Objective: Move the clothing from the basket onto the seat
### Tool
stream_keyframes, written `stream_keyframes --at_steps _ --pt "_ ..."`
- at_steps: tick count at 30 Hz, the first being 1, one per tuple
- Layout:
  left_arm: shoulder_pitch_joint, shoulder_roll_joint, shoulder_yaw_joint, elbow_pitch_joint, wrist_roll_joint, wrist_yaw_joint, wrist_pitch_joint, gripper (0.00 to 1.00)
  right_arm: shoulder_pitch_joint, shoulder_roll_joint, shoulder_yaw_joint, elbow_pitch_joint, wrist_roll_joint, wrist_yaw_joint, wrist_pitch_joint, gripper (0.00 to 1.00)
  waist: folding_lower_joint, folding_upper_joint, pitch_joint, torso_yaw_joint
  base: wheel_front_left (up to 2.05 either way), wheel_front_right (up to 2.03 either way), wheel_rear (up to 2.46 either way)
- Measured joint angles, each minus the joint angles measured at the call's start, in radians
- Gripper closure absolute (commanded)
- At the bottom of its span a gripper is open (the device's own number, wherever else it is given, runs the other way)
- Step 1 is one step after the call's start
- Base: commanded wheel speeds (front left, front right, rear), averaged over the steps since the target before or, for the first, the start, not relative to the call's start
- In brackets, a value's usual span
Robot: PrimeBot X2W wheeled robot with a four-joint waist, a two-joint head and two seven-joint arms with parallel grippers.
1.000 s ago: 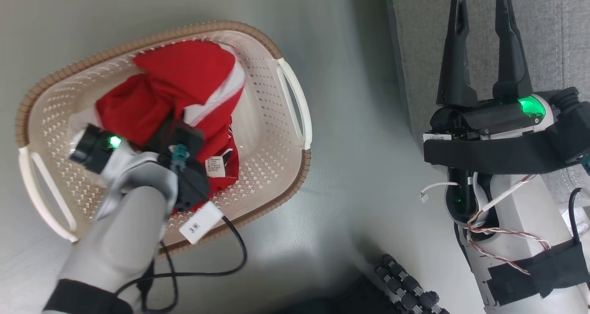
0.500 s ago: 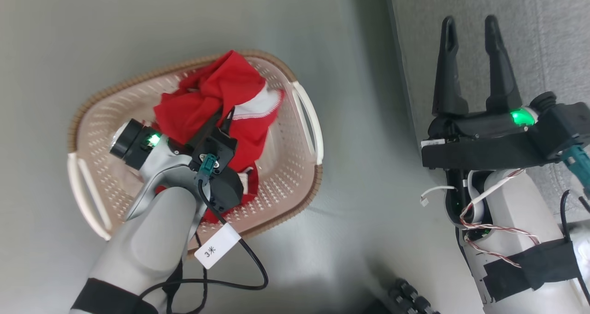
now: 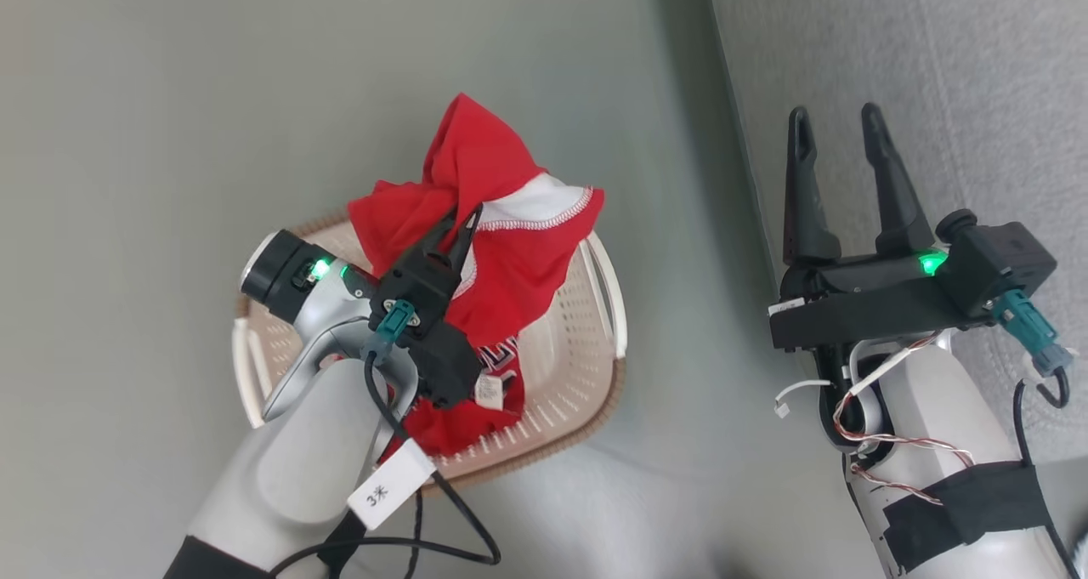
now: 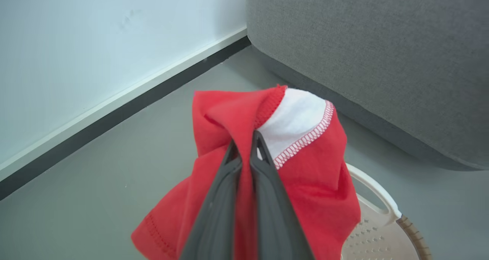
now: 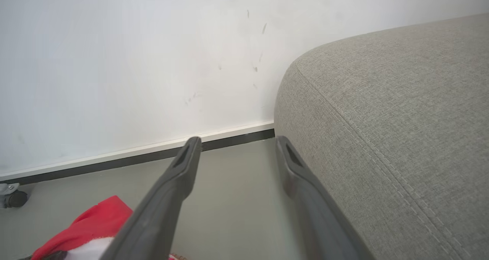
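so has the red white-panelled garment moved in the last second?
Yes. Against the cream perforated plastic basket, the garment has risen from inside to above the far rim, held by the left gripper, jaws shut.

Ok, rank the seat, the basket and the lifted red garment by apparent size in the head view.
1. sofa seat, cropped by the frame
2. laundry basket
3. red garment, held up nearer the camera, so that gap is unsure
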Motion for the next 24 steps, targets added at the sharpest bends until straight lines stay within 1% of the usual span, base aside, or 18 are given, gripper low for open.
stream_keyframes --at_steps 6,7,9,13,24 --pt "0.021 0.002 0.017 -0.074 -0.039 -0.01 0.0 1.0 0.0 0.0 0.011 0.061 -0.007 0.027 0.0 0.0 -0.0001 0.0 -0.089 0.024 0.0 0.0 0.0" --pt "0.023 0.005 0.021 -0.082 -0.043 -0.018 0.0 1.0 0.0 0.0 0.015 0.07 -0.007 0.033 0.0 0.0 -0.0001 0.0 -0.104 0.027 0.0 0.0 0.0" --pt "0.038 0.014 0.028 -0.1 -0.053 -0.018 0.0 1.0 0.0 0.0 0.021 0.091 -0.008 0.039 0.0 0.0 -0.0001 0.0 -0.135 0.033 0.0 0.0 0.0" --pt "0.063 0.032 0.035 -0.118 -0.06 -0.026 0.0 1.0 0.003 0.0 0.038 0.13 -0.009 0.051 0.0 0.0 0.0001 -0.0001 -0.195 0.041 0.0 0.0 0.0" --pt "0.138 0.045 0.055 -0.16 -0.096 -0.027 0.0 1.0 0.052 0.0 0.108 0.234 -0.009 0.097 0.0 0.0 0.0001 -0.0001 -0.362 0.047 0.0 0.0 0.0"
